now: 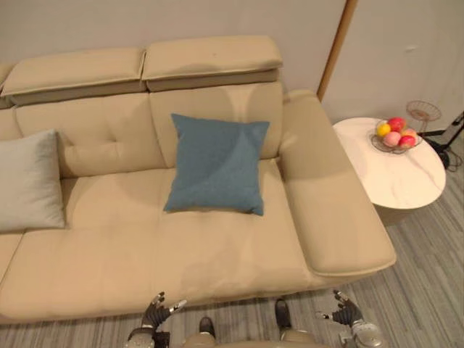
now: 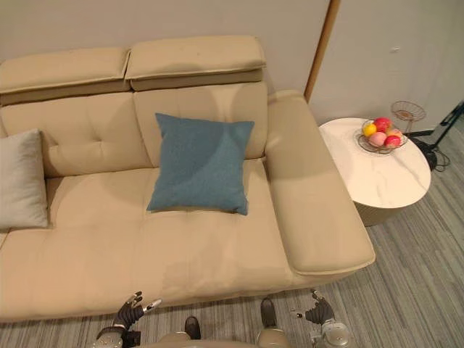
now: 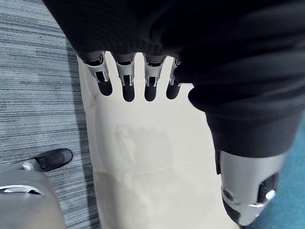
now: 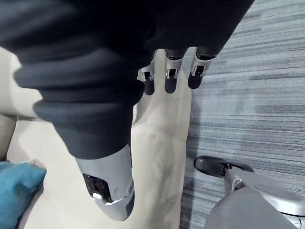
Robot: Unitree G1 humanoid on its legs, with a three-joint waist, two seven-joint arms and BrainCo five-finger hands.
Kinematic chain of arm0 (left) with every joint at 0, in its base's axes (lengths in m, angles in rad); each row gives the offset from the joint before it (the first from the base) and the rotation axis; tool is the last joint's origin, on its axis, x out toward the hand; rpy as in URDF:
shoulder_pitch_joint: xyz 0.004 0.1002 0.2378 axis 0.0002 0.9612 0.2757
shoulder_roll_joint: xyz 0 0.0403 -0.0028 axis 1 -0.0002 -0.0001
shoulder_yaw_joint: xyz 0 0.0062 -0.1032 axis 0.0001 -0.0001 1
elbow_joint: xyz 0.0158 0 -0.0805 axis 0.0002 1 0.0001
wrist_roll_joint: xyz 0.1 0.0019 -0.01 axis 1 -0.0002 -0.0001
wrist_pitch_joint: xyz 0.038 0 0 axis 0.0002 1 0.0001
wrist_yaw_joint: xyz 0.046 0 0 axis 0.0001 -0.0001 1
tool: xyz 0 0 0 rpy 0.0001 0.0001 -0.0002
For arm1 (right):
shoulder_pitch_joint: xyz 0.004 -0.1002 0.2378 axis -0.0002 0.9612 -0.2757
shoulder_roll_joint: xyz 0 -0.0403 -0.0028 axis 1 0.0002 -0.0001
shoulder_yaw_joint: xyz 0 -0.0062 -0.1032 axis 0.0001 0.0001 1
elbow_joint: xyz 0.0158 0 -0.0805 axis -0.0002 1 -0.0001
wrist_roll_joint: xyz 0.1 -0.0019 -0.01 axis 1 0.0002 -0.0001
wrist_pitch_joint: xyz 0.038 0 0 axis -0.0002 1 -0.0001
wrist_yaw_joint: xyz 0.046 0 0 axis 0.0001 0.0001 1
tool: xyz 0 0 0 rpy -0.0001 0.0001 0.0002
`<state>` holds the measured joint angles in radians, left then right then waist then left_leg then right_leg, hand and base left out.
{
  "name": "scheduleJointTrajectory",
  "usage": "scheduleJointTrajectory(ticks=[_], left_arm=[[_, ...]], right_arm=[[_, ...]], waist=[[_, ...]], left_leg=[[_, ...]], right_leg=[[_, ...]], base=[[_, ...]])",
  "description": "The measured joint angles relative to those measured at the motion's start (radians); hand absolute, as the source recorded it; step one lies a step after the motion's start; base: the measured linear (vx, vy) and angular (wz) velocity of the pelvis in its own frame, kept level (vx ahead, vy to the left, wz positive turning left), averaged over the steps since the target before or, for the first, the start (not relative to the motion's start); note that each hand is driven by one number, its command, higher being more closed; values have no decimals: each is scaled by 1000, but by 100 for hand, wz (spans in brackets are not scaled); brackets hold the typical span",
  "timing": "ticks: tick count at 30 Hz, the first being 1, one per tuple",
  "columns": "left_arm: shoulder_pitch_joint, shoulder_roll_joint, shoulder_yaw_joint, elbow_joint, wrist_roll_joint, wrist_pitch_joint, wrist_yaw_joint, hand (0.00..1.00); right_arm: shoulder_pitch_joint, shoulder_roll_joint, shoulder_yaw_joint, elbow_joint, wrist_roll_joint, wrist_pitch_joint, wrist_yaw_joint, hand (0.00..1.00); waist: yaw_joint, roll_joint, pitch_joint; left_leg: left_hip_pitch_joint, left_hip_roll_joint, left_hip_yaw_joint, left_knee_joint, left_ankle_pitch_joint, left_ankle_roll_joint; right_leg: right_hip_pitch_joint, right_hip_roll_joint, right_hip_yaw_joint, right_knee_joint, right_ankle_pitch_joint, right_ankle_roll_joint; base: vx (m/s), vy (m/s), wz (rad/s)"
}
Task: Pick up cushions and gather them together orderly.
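Left wrist view, left hand (image 3: 143,28), fingers (image 3: 125,83) relaxed

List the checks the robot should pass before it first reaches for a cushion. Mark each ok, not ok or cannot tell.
1. Left hand empty, fingers straight: ok.
2. Right hand empty, fingers straight: ok.
3. Blue cushion whole in view, nothing on it, leaning on the backrest: ok.
4. Grey cushion whole in view: not ok, cut off at the view's left edge.
5. Cushions gathered: not ok, bare sofa seat lies between them.
6. Fruit basket away from the cushions: ok, on the side table.
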<state>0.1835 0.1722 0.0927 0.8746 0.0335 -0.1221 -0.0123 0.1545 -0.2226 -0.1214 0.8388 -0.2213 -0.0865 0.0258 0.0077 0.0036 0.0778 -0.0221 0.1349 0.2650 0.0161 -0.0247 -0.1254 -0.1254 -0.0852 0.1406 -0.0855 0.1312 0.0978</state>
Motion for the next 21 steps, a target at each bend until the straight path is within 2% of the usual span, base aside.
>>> scheduleJointTrajectory(ticks=[3,4,5,6,7,8,9,10,11,12,13,14,15,16,17,18,19,20,21], left_arm=[[-11,0,-2,-4,0,1,-5,0],[-16,-2,-3,-19,0,3,-5,0],[-20,-17,-3,-44,-1,1,-1,0],[-29,-17,-4,-53,-1,1,3,0],[-39,-19,-16,-72,-2,1,18,0],[-34,-20,-16,-88,-3,2,26,0],[-31,-20,-15,-95,-3,2,35,0],[-40,-37,-3,-107,-5,8,50,0],[-44,-81,-3,-110,-12,8,65,0],[-38,-99,-6,-131,-33,7,71,0],[-45,-104,-14,-141,-55,5,79,0],[-55,-109,-13,-138,-72,7,80,0],[-55,-124,-18,-140,-84,11,79,0],[-50,-123,-21,-145,-85,11,80,0],[-41,-117,-20,-149,-97,10,81,0],[-45,-116,-22,-150,-102,10,80,0],[-47,-109,-21,-158,-102,10,79,0],[-47,-105,-21,-159,-102,9,79,0],[-45,-99,-20,-158,-102,10,78,0]], right_arm=[[3,14,9,2,-16,4,-1,0],[3,24,21,0,-15,3,-2,0],[-11,35,20,-1,-15,3,-3,0],[-11,46,21,0,-15,5,-3,0],[12,70,21,0,-13,7,-6,0],[20,83,21,2,-13,6,-12,0],[22,85,22,4,-14,9,-14,0],[0,80,19,2,-17,13,-27,0],[-19,70,16,-12,-14,19,-49,0],[-34,68,11,-45,-10,18,-65,0],[-43,78,10,-70,0,15,-72,0],[-61,83,11,-80,15,14,-75,0],[-73,80,5,-84,23,15,-86,0],[-66,83,4,-84,24,18,-89,0],[-56,87,1,-85,26,22,-91,0],[-37,92,-16,-88,25,24,-93,0],[-37,97,-31,-88,25,27,-94,0],[-40,95,-34,-89,25,27,-97,0],[-45,83,-39,-89,25,27,-97,0]], waist=[[-1,-9,13],[-3,-21,19],[5,4,26],[0,-1,31],[-8,-25,27],[-11,-50,20],[-12,-63,17],[-7,-74,17],[20,-10,5],[37,-9,19],[40,-28,30],[37,-23,42],[25,30,73],[22,39,74],[4,39,78],[-2,31,82],[3,17,87],[2,11,92],[-1,5,95]], left_leg=[[-17,26,20,75,-22,3],[-40,31,32,116,-30,19],[-60,70,36,131,-32,31],[-69,68,31,142,-31,30],[-69,52,0,166,-26,30],[-82,36,-23,191,-26,30],[-96,31,-29,213,-26,30],[-138,42,-40,250,-19,20],[-165,91,-36,225,8,14],[-184,106,-18,217,36,4],[-206,97,-17,213,59,-4],[-228,106,-25,215,73,-15],[-240,150,-60,219,103,-27],[-238,164,-63,204,123,-32],[-212,166,-53,118,207,-36],[-209,159,-32,130,187,-21],[-221,141,-20,197,143,11],[-230,129,-18,247,117,23],[-243,102,-17,376,31,51]], right_leg=[[-55,26,8,129,-25,-6],[-85,33,13,183,-22,5],[-127,41,18,302,-93,25],[-179,36,2,481,-167,6],[-210,2,-18,786,-279,21],[-195,-29,-11,917,-298,48],[-185,-40,-4,939,-307,58],[-172,-19,-15,876,-337,91],[-134,15,-34,766,-360,87],[-129,14,-42,768,-392,57],[-104,4,-63,697,-449,24],[-90,14,-80,639,-484,-28],[-71,61,-121,613,-450,-48],[-70,71,-130,612,-441,-63],[-70,76,-162,606,-428,-87],[-78,65,-195,605,-416,-121],[-95,49,-199,604,-408,-137],[-104,41,-197,600,-402,-141],[-120,23,-196,557,-363,-137]], base=[[3,-16,-28],[-78,-16,-27],[-119,-44,-17],[-102,-93,40],[-61,-155,74],[-36,-180,80],[-109,-237,54],[-181,-197,10],[-209,-200,-12],[-242,-199,-27],[-282,-301,-11],[-372,-321,15],[-342,-247,18],[-362,-179,45],[-350,-136,59],[-314,-119,61],[-274,-78,37],[-263,-64,15],[-273,-48,8]])
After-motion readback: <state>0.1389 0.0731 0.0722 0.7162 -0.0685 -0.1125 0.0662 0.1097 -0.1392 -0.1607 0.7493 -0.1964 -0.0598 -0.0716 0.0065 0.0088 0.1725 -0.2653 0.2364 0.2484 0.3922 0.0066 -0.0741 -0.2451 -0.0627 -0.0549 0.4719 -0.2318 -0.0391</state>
